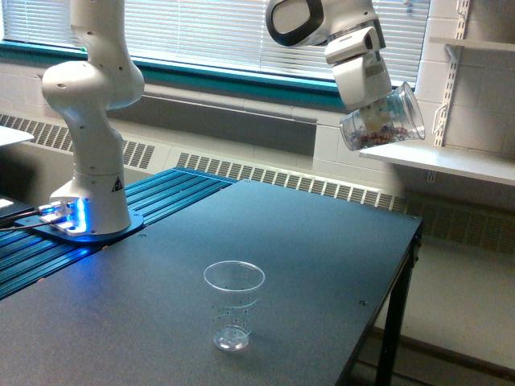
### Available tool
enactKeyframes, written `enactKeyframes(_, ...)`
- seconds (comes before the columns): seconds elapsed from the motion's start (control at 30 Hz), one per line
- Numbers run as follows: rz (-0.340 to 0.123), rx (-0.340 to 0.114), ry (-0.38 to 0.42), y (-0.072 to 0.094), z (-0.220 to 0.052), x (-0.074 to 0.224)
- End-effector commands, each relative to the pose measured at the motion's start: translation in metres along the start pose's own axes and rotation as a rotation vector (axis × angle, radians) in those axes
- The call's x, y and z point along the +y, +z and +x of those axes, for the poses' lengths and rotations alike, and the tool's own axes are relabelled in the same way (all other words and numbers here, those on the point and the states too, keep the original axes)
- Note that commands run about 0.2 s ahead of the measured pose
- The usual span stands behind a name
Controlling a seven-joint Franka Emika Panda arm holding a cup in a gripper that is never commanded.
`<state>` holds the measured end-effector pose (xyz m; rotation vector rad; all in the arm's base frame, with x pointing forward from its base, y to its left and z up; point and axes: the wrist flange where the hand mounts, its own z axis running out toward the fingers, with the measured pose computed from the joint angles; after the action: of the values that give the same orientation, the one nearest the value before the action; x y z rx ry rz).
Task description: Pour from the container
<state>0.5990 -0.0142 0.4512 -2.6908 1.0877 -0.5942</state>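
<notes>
I have one exterior view only, looking down across the table [322,241] from its near edge toward the windows [241,32].

The robot arm [92,112] is cut off by the top edge at 12 o'clock, so the links joining its base column to the wrist are out of view. The gripper [372,103] has its fingers hidden behind the tilted clear container [385,121], so their grip cannot be made out, and the small dark bits inside the container are too blurred to identify. The dark table [322,257] runs off the bottom edge at 6 o'clock.
</notes>
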Motion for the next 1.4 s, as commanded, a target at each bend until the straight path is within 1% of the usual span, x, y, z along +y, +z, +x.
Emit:
enactKeyframes(0.03,-0.006,-0.019,0.013,0.002,-0.011,-0.009)
enactKeyframes(0.1,0.008,-0.027,0.025,0.002,-0.010,-0.007)
enactKeyframes(0.27,-0.021,-0.049,0.054,0.006,-0.011,0.012)
enactKeyframes(0.37,-0.037,-0.071,0.093,0.008,-0.011,0.028)
enactKeyframes(0.53,-0.073,-0.083,0.169,0.009,-0.008,0.061)
enactKeyframes(0.73,-0.114,-0.068,0.286,0.005,-0.003,0.103)
enactKeyframes(0.83,-0.147,-0.068,0.338,0.003,-0.002,0.124)
enactKeyframes(0.9,-0.176,-0.065,0.351,0.003,-0.002,0.137)
enactKeyframes(0.93,-0.184,-0.062,0.364,0.002,-0.002,0.143)
enactKeyframes(1.0,-0.177,-0.057,0.403,-0.001,0.000,0.153)
enactKeyframes(1.13,-0.226,-0.058,0.446,-0.003,-0.001,0.177)
enactKeyframes(1.27,-0.257,-0.057,0.490,-0.004,-0.004,0.196)
enactKeyframes(1.33,-0.277,-0.063,0.509,-0.003,-0.007,0.204)
enactKeyframes(1.4,-0.285,-0.069,0.539,-0.003,-0.009,0.211)
